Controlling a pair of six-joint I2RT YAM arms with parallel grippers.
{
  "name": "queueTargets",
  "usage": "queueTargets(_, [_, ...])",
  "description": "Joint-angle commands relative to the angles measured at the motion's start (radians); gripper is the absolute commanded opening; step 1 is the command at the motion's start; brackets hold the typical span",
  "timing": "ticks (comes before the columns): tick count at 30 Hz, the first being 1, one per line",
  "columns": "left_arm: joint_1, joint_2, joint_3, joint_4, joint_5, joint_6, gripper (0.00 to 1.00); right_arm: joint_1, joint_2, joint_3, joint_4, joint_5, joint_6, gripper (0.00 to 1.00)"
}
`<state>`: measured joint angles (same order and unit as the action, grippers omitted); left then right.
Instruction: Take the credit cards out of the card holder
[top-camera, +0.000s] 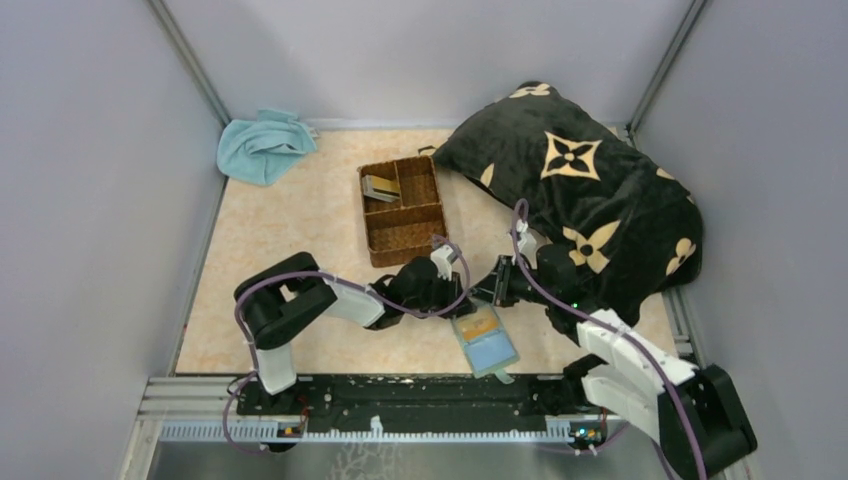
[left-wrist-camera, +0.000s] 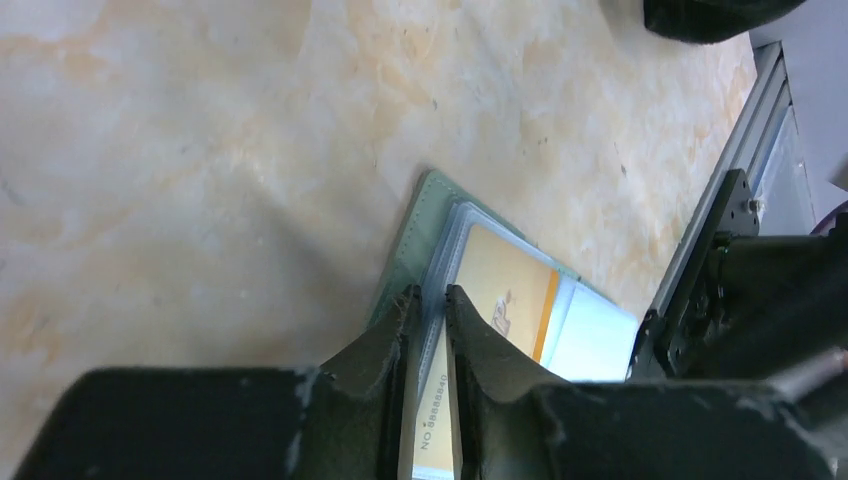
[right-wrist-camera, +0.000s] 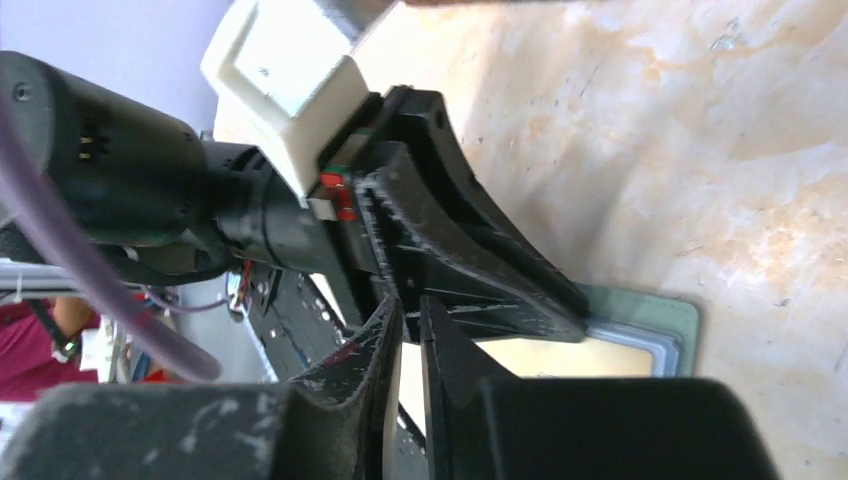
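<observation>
Light-blue cloth, a towel (top-camera: 258, 148), lies crumpled in the far left corner of the table (top-camera: 280, 250). To its right, toward the middle of the far edge, stands a brown wicker basket (top-camera: 402, 258) with three compartments. In its far left compartment lie some cards (top-camera: 380, 187), too small for me to count.

In front of the basket the two arms meet, and from above they hide much. The left gripper (left-wrist-camera: 430, 298) has its jaws pressed nearly together on a thin pale leaf with a printed number, at the edge of the card holder (top-camera: 490, 350). Whether this leaf is a card or only a clear inner pocket, I cannot tell. The card holder lies open and flat close to the near edge of the table, a little right of the middle, with its far end covered by the fingers. A tan-gold card (left-wrist-camera: 505, 295) sits in one pocket, partly behind a finger, and a pale blue pocket is beside it.

The right gripper (right-wrist-camera: 410, 305) is just beside the left one, with only a narrow slit between its jaws. Its wrist view shows nothing pinched there. In that wrist view the left finger covers most of the card holder, and a green corner and part of the tan card show.

In the far right corner lies a big black pillow (top-camera: 590, 190) with gold flowers, and the right arm passes in front of it.
</observation>
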<state>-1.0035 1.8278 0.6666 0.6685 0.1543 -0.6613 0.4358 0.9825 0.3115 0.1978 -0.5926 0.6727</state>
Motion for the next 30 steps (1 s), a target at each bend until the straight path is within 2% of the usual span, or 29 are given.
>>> queueTargets(1, [0.026,0.091,0.061,-0.165,-0.003,0.035,0.22,0.017,-0.118,0.044,-0.243,0.092,-0.074,0.10])
queueTargets(5, [0.037,0.105,0.127,-0.223,-0.007,0.061,0.21,0.107,-0.227,-0.051,-0.268,0.198,0.017,0.00])
queueTargets(8, [0.040,0.096,0.139,-0.242,-0.019,0.064,0.21,0.200,-0.273,-0.115,-0.280,0.278,0.075,0.00])
queueTargets(11, [0.043,0.086,0.136,-0.246,-0.016,0.064,0.21,0.225,-0.278,-0.181,-0.261,0.297,0.112,0.00])
queueTargets(17, [0.044,0.051,0.109,-0.265,-0.022,0.064,0.21,0.220,-0.199,-0.209,-0.211,0.410,0.133,0.00])
queueTargets(23, [0.057,-0.009,0.006,-0.258,-0.041,0.049,0.21,0.121,-0.019,-0.175,-0.111,0.386,0.096,0.00])
queueTargets(26, [0.062,-0.052,-0.052,-0.256,-0.051,0.037,0.21,0.050,0.024,-0.142,-0.089,0.355,0.046,0.00])
queueTargets(30, [0.064,-0.098,-0.104,-0.250,-0.055,0.019,0.21,0.034,0.065,-0.071,-0.090,0.348,-0.005,0.00])
